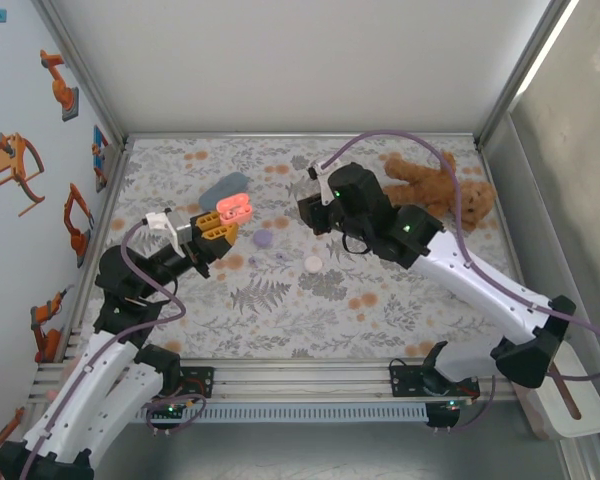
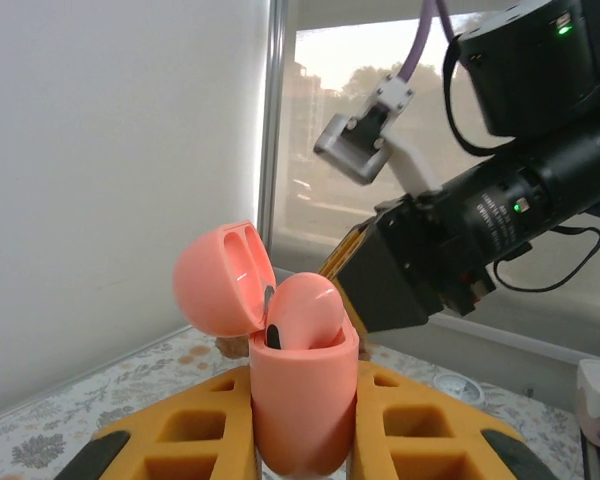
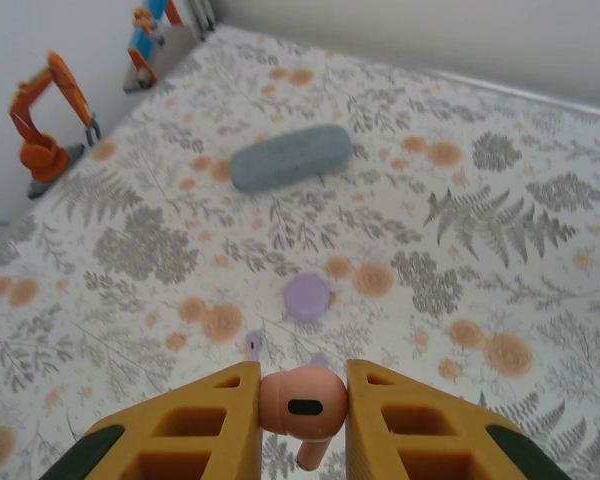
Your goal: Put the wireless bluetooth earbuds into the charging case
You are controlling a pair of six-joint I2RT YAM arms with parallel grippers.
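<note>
Above the table (image 1: 380, 300), left jaws clamped on open pink case (image 2: 305, 400), right jaws pinching pink earbud (image 3: 298, 405)

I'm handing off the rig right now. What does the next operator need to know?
Left hand: shut on the pink case, lid open, raised off the table.
Right hand: shut on a pink earbud, near the case but not yet in it.
Done: one seated bud appears to sit in the case.
Left: seat the held earbud, then close the lid.
</note>
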